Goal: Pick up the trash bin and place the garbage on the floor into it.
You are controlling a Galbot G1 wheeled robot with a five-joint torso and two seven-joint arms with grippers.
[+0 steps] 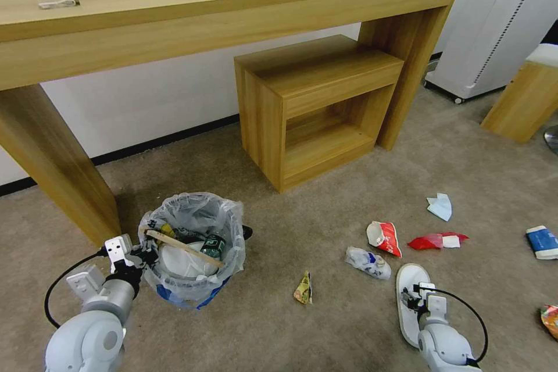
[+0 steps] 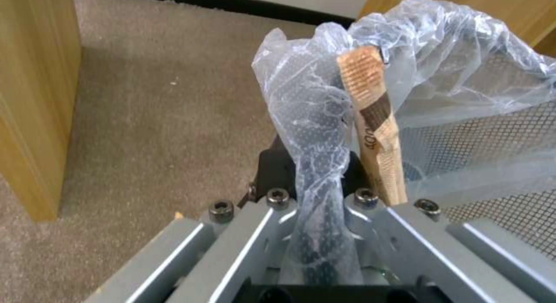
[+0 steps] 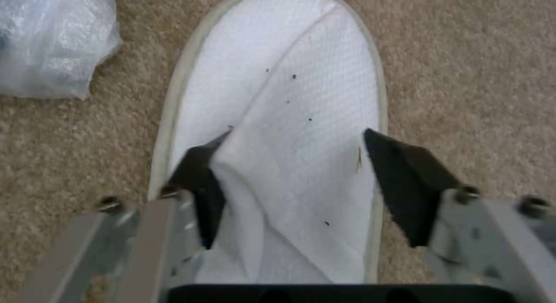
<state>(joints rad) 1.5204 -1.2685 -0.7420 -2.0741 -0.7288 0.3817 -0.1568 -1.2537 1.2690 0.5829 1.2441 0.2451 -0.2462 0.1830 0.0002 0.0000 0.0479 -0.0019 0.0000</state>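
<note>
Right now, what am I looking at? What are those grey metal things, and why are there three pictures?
It's a robot tidying a carpeted floor. One picture comes from a camera on its head, the other two from cameras on its wrists.

The grey metal things are its arms. Each ends in a pinching part called an end effector.

The left end effector is shut on the rim of the trash bin, a black mesh basket with a plastic bag inside. Some rubbish is already in it, including a long strip of brown paper.

The right end effector is open around a white slipper.

Wrappers, a crumpled plastic bag and a paper cup lie on the carpet.
</note>
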